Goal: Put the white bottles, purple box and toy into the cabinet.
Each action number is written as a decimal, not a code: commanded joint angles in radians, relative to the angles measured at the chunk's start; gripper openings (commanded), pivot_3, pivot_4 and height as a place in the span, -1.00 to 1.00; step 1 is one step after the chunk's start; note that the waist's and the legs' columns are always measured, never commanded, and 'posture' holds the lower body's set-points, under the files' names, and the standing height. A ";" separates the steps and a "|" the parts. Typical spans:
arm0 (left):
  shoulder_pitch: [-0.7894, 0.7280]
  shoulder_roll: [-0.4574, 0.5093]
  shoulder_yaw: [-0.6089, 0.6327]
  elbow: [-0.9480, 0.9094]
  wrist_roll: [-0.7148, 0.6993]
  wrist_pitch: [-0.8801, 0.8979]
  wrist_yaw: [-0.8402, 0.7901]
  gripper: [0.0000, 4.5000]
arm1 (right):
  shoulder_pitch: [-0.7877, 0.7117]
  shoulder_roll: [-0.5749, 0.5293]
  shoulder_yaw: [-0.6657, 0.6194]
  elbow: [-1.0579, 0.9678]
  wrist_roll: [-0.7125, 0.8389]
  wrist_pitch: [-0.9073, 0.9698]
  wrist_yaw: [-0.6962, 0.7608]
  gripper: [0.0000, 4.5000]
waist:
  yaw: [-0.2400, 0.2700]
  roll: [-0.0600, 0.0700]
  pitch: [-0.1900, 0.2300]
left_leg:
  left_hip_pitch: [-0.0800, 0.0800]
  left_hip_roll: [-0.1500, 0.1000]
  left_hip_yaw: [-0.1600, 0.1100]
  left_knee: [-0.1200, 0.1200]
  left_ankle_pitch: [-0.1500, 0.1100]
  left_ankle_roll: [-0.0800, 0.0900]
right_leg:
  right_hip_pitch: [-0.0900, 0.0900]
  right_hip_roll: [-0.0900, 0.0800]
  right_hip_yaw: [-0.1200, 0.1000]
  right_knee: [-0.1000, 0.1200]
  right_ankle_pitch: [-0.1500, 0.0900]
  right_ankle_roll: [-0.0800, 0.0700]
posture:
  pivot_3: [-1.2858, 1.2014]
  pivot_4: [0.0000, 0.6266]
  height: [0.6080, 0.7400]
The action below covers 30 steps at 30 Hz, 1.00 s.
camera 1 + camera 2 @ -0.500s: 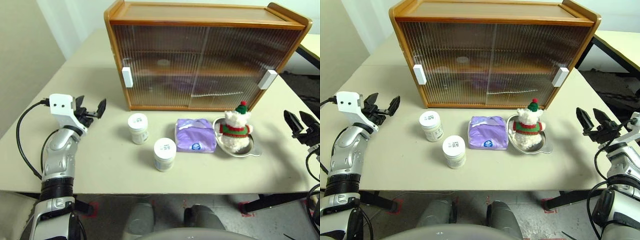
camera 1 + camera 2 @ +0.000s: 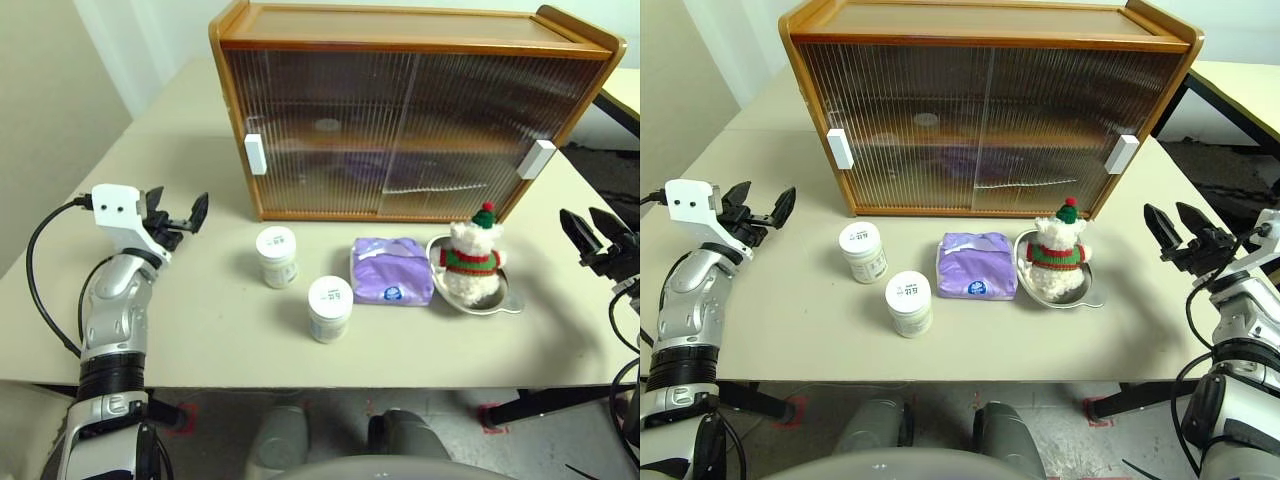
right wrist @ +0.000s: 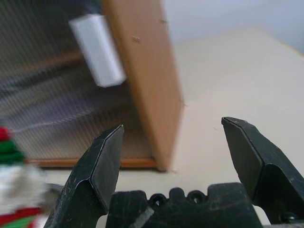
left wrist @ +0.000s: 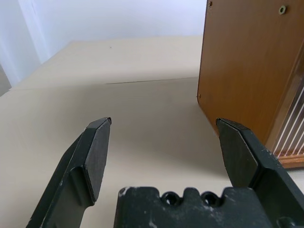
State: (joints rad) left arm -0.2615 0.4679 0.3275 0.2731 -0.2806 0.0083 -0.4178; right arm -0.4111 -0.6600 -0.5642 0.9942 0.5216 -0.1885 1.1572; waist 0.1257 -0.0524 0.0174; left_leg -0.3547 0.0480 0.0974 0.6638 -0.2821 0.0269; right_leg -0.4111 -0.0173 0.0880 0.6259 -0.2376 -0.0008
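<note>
The cabinet (image 2: 415,110) stands at the back of the table with both ribbed sliding doors shut. In front of it stand two white bottles (image 2: 277,256) (image 2: 330,308). To their right lies the purple box (image 2: 391,270), and beside it the toy (image 2: 470,262) sits upright in a shallow steel dish (image 2: 505,298). My left gripper (image 2: 178,205) hovers open left of the cabinet, holding nothing. At the table's right edge my right gripper (image 2: 1170,216) is open and empty, right of the toy. The right wrist view shows the cabinet's right handle (image 3: 97,50).
The cabinet's left side panel (image 4: 247,66) rises just right of my left gripper's line. The beige table (image 2: 200,330) runs on behind and left of the cabinet. A second table's corner (image 2: 1240,85) stands at the far right, with dark floor between.
Both grippers have drifted slightly: the left a little to the left, the right a little farther from me. The bottles, box and toy have not moved.
</note>
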 commanded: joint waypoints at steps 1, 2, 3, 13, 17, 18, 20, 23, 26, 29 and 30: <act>0.021 0.027 0.031 -0.046 -0.033 -0.001 -0.031 1.00 | 0.055 0.027 0.040 -0.168 0.047 0.070 0.129 0.98 | 0.003 0.000 0.000 | 0.000 0.000 -0.001 0.000 0.000 0.000 | 0.000 0.000 -0.001 0.000 0.000 0.000 | 0.25 -1.00 1.00; 0.023 0.029 0.033 -0.064 -0.039 0.006 -0.032 0.92 | 0.066 0.028 0.047 -0.226 0.068 0.112 0.154 1.00 | 0.005 0.001 0.000 | 0.000 0.000 -0.001 0.000 0.000 0.000 | 0.000 0.000 -0.001 0.000 0.000 0.000 | 0.25 -1.00 1.00; 0.023 0.030 0.035 -0.083 -0.046 0.010 -0.038 0.82 | 0.083 0.027 0.059 -0.286 0.084 0.156 0.172 1.00 | 0.006 0.002 0.000 | -0.001 0.000 -0.001 0.000 0.000 0.000 | 0.000 -0.001 -0.001 0.000 0.000 0.000 | 0.24 -1.00 1.00; -0.037 0.060 -0.045 -0.160 -0.070 0.026 -0.192 -0.87 | 0.283 0.054 0.128 -0.807 0.169 0.369 0.127 1.00 | 0.011 0.002 0.000 | -0.001 -0.001 0.000 0.002 -0.003 -0.005 | 0.000 -0.001 -0.003 0.000 -0.001 0.001 | 0.20 -1.00 1.00; -0.087 0.042 -0.095 -0.131 -0.047 0.022 -0.197 -0.98 | 0.275 0.087 0.131 -0.849 0.171 0.356 0.084 1.00 | 0.001 0.001 0.000 | -0.001 -0.001 0.000 0.004 -0.003 -0.004 | 0.001 0.000 -0.003 0.000 -0.002 0.002 | 0.18 -1.00 1.00; -0.098 0.041 -0.113 -0.119 -0.033 0.018 -0.199 -0.98 | 0.277 0.094 0.136 -0.860 0.170 0.354 0.080 1.00 | 0.000 0.001 0.000 | 0.000 -0.001 0.000 0.004 -0.002 -0.004 | 0.001 0.000 -0.003 0.001 -0.002 0.002 | 0.18 -1.00 1.00; -0.119 0.035 -0.141 -0.097 -0.016 0.009 -0.205 -0.98 | 0.275 0.107 0.138 -0.876 0.167 0.337 0.074 1.00 | -0.002 0.001 0.000 | 0.000 -0.001 0.000 0.004 -0.002 -0.003 | 0.001 0.000 -0.002 0.001 -0.002 0.002 | 0.17 -1.00 1.00; -0.149 0.018 -0.157 -0.077 -0.009 0.010 -0.195 -0.98 | 0.276 0.120 0.139 -0.887 0.173 0.335 0.063 1.00 | -0.004 0.001 0.000 | 0.000 -0.001 0.000 0.004 0.000 0.000 | 0.001 0.001 -0.002 0.001 -0.002 0.001 | 0.17 -1.00 1.00; -0.174 0.003 -0.174 -0.045 0.005 0.011 -0.190 -0.98 | 0.283 0.127 0.147 -0.904 0.171 0.336 0.060 1.00 | -0.004 0.001 0.000 | 0.000 -0.001 0.000 0.004 0.000 0.000 | 0.001 0.001 -0.002 0.001 -0.001 0.001 | 0.16 -1.00 1.00; -0.203 -0.015 -0.180 -0.012 0.005 0.017 -0.190 -0.98 | 0.289 0.136 0.150 -0.918 0.176 0.334 0.052 1.00 | -0.004 0.001 0.000 | 0.000 -0.001 0.000 0.004 0.000 0.000 | 0.001 0.001 -0.002 0.001 -0.001 0.001 | 0.15 -1.00 1.00; -0.210 -0.019 -0.180 -0.006 0.006 0.017 -0.191 -0.98 | 0.290 0.139 0.150 -0.921 0.178 0.334 0.050 1.00 | -0.004 0.001 0.000 | 0.000 -0.001 0.000 0.004 0.000 0.000 | 0.001 0.001 -0.002 0.001 -0.001 0.001 | 0.15 -1.00 1.00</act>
State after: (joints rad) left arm -0.4615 0.4538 0.1665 0.2478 -0.2877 0.0223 -0.6080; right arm -0.1300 -0.5249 -0.4170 0.0970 0.6883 0.1591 1.2148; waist 0.1214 -0.0509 0.0170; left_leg -0.3551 0.0468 0.0971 0.6676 -0.2819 0.0272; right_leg -0.4104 -0.0167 0.0859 0.6266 -0.2389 0.0002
